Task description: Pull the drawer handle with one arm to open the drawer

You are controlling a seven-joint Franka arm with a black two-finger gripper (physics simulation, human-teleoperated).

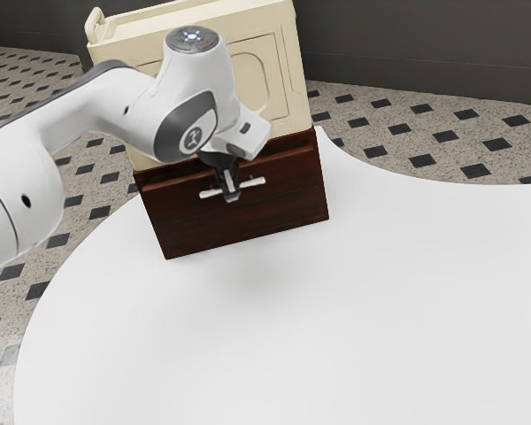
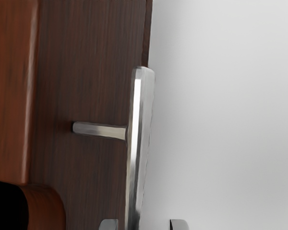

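I'm at the bar handle on the dark wood drawer front, low on the cream-topped cabinet, and here's the hand coming in from above, black gripper right at the bar near its middle. Wrist view: the fingers stand apart with the metal bar running between them, and there's daylight on one side at least, so I call that open, straddling, nothing pinched. The bar lies nearer one finger than the other; I'd want that evened out, because an off-centre squeeze could tug the handle sideways. And why astride it like this? The bar is carried off the wood by a slim post, which leaves room behind for a finger, so one can sit on the drawer side and one on the table side. That suits a pull: close up, and the load goes straight into the bar. The white arm reaches over from the exterior view's left, leaving the white table in front free for the drawer to travel over. The drawer looks shut or close to it, though I can't be certain from here. My judgement: close firmly, then draw straight out; rush it, and the fingers could slip off that smooth metal.
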